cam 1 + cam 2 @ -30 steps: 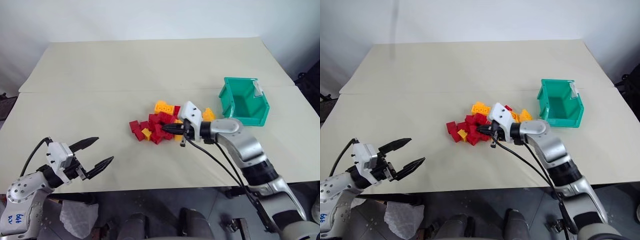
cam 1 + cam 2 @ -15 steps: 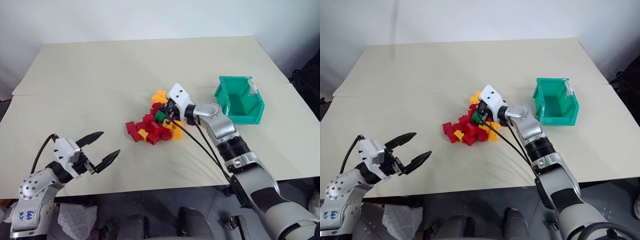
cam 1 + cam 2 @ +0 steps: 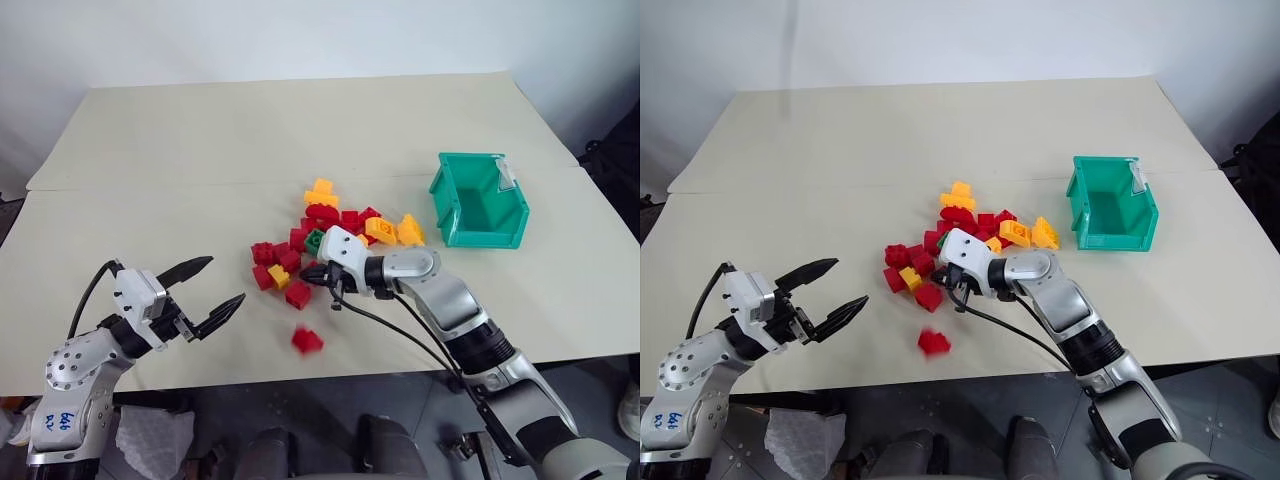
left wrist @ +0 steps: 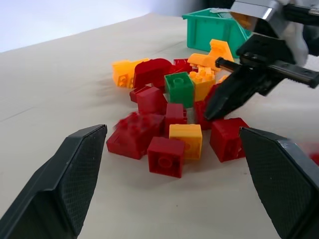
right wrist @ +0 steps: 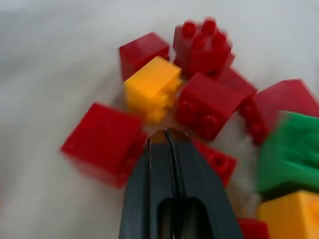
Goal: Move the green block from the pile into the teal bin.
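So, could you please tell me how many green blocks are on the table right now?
1. The green block sits in the pile of red and orange bricks, beside the right gripper, not held. Another could be hidden under the pile.

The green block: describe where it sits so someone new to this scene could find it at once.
Start at the teal bin on the right side of the table, then go left to the pile of red and yellow-orange bricks mid-table. The green block sits in the pile's middle, just behind the shut right gripper. It is the only green brick there.
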`<control>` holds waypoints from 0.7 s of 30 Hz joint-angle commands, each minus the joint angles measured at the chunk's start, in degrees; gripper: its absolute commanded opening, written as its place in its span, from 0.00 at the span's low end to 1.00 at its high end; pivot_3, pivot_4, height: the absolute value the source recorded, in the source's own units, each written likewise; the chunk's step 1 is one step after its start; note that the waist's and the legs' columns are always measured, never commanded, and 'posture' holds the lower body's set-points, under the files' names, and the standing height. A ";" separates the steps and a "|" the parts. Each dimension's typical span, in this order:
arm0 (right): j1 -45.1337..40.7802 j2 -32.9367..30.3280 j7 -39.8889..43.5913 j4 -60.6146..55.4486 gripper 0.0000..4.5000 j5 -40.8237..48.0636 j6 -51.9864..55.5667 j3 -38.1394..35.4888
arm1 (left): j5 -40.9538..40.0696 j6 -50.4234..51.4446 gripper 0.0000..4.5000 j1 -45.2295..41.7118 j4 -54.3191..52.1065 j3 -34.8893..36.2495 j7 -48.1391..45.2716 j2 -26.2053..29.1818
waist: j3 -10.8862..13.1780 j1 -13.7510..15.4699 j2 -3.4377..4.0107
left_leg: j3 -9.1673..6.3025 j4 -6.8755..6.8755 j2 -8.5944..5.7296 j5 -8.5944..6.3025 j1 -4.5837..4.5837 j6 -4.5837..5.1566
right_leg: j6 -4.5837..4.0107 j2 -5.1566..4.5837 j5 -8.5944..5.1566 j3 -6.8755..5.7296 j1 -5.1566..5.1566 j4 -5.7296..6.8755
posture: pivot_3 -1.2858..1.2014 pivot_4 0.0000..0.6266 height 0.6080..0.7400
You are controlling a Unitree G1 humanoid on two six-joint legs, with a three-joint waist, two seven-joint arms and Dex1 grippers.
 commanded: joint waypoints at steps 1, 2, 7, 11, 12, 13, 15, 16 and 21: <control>-1.23 0.66 -1.83 -1.90 0.00 3.98 3.48 -6.22 | -0.12 -1.12 1.00 0.19 -0.20 0.72 -0.30 0.15 | 0.00 0.01 0.00 | 0.00 0.00 0.00 0.00 -0.01 0.00 | 0.00 0.00 0.00 0.00 0.00 -0.01 | 0.52 0.24 1.00; -2.05 0.86 -2.32 -1.62 0.04 5.00 4.32 -7.87 | -0.12 -1.14 1.00 0.15 -0.14 0.74 -0.27 0.13 | 0.00 0.01 0.00 | 0.00 0.00 -0.01 0.00 -0.01 0.00 | 0.00 -0.01 0.00 0.00 -0.02 -0.01 | 0.52 0.24 1.00; -5.67 1.42 -3.59 0.00 0.34 8.29 8.02 -12.27 | 0.01 -1.42 1.00 -0.22 0.36 0.69 -0.22 -0.01 | 0.00 -0.05 0.00 | 0.02 0.00 0.01 0.00 -0.07 -0.01 | 0.00 0.00 0.00 0.02 -0.13 0.05 | 0.52 0.24 1.00; -8.25 0.97 -5.07 4.26 0.63 5.67 7.68 -10.60 | 0.21 -1.77 1.00 -0.99 1.10 0.17 -0.28 -0.19 | 0.00 -0.09 0.00 | 0.07 -0.01 0.00 -0.01 -0.10 -0.01 | -0.01 0.00 0.00 0.04 -0.22 0.10 | 0.52 0.24 1.00; -8.46 0.88 -4.68 4.57 0.71 5.51 7.79 -9.95 | 0.23 -1.85 1.00 -1.13 1.21 0.08 -0.30 -0.22 | 0.00 -0.10 0.00 | 0.08 -0.01 0.00 -0.01 -0.10 -0.01 | -0.01 0.00 0.00 0.04 -0.23 0.11 | 0.52 0.24 1.00; -8.71 1.06 -4.49 4.90 0.78 5.43 8.18 -9.42 | 0.22 -1.94 1.00 -1.29 1.39 0.02 -0.37 -0.22 | 0.00 -0.11 0.00 | 0.09 -0.01 0.00 -0.01 -0.11 -0.01 | -0.01 0.00 0.00 0.04 -0.24 0.11 | 0.52 0.24 1.00; -9.12 1.65 -4.63 5.54 0.85 5.10 8.83 -8.59 | 0.20 -2.07 1.00 -1.44 1.59 -0.07 -0.43 -0.21 | 0.00 -0.11 0.00 | 0.11 -0.01 0.00 -0.01 -0.14 -0.01 | -0.01 0.00 0.00 0.05 -0.28 0.11 | 0.52 0.24 1.00; -9.29 1.96 -4.97 5.90 0.85 4.98 9.24 -8.36 | 0.20 -2.09 1.00 -1.43 1.58 -0.11 -0.44 -0.21 | 0.00 -0.11 0.00 | 0.11 -0.01 0.00 -0.01 -0.15 -0.01 | -0.01 0.00 0.00 0.05 -0.29 0.11 | 0.52 0.24 1.00; -10.13 3.56 -6.62 9.31 0.85 3.21 7.66 -7.15 | -0.32 -2.03 1.00 -0.41 0.58 -0.11 -0.99 -0.22 | 0.00 -0.11 0.00 | 0.13 -0.01 0.00 0.00 -0.15 -0.01 | -0.01 0.00 0.00 0.05 -0.30 0.14 | 0.52 0.24 1.00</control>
